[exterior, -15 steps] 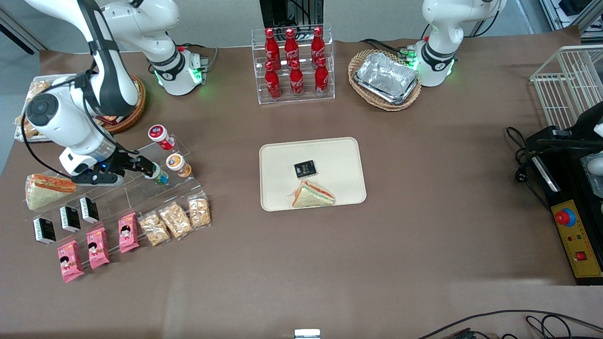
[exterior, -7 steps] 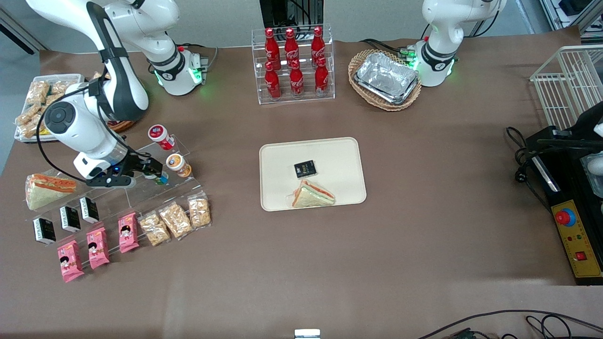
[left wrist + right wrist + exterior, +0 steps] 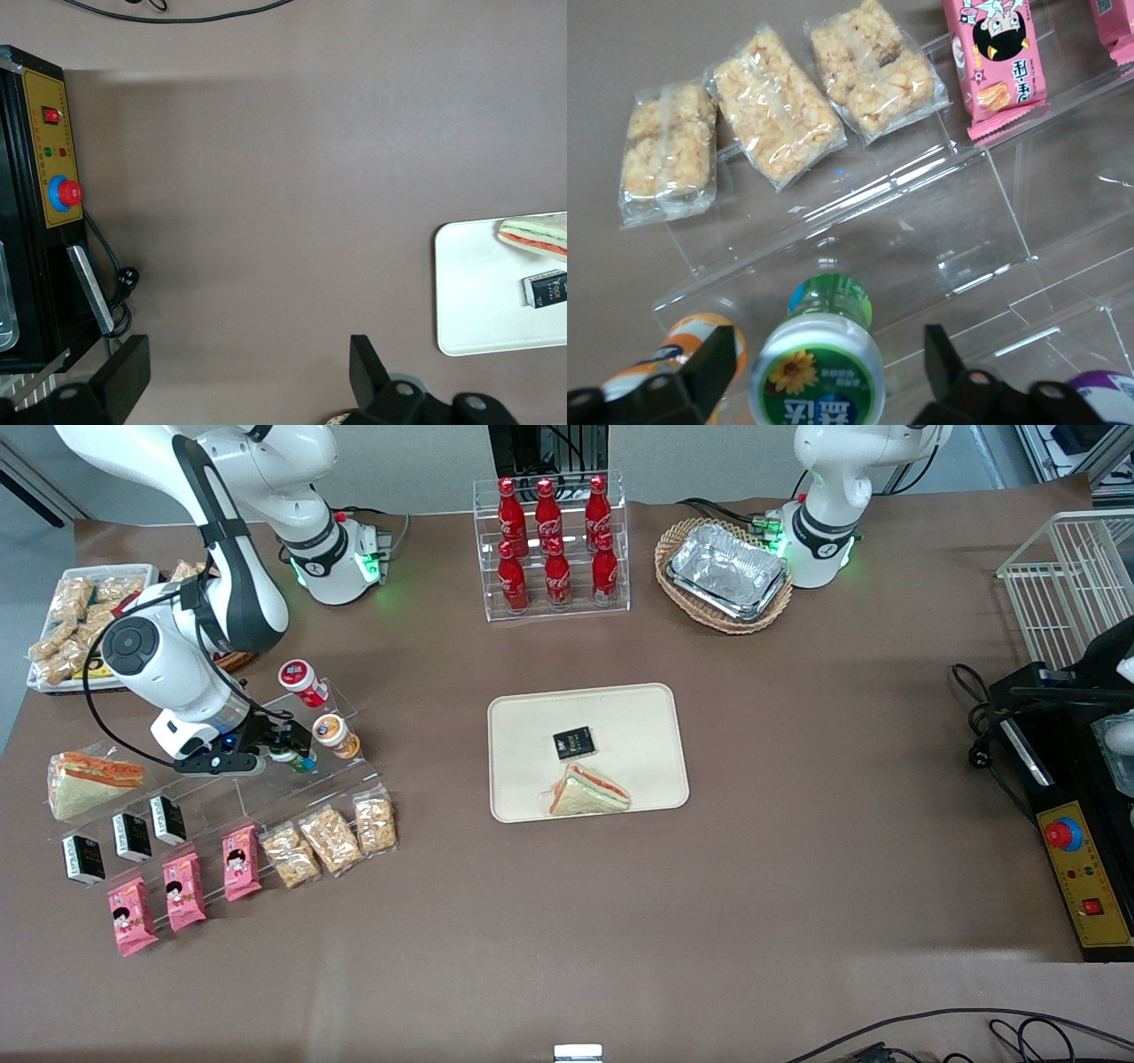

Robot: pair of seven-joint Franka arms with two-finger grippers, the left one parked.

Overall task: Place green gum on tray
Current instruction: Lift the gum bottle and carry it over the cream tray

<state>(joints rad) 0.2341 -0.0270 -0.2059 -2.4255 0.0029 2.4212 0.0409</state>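
While tray (image 3: 620, 708) sits mid-table holding sandwich (image 3: 588, 791) and black packet (image 3: 573, 742), clear acrylic stand (image 3: 266, 784) lies toward working arm's table edge; gripper (image 3: 285, 747) over stand, fingers (image 3: 950, 372) spread, green gum (image 3: 819, 363) between them, not gripped; orange-lidded canister (image 3: 335, 735) just beside gum; puffed-rice packs (image 3: 775, 111) and pink snack packs (image 3: 184, 890) on stand's steps nearer front camera

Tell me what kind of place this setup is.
Likely a lab mock-up of a snack counter: cola bottles in a clear rack, tiered snack bars, a serving tray. The gripper brackets the green gum, fingers open.
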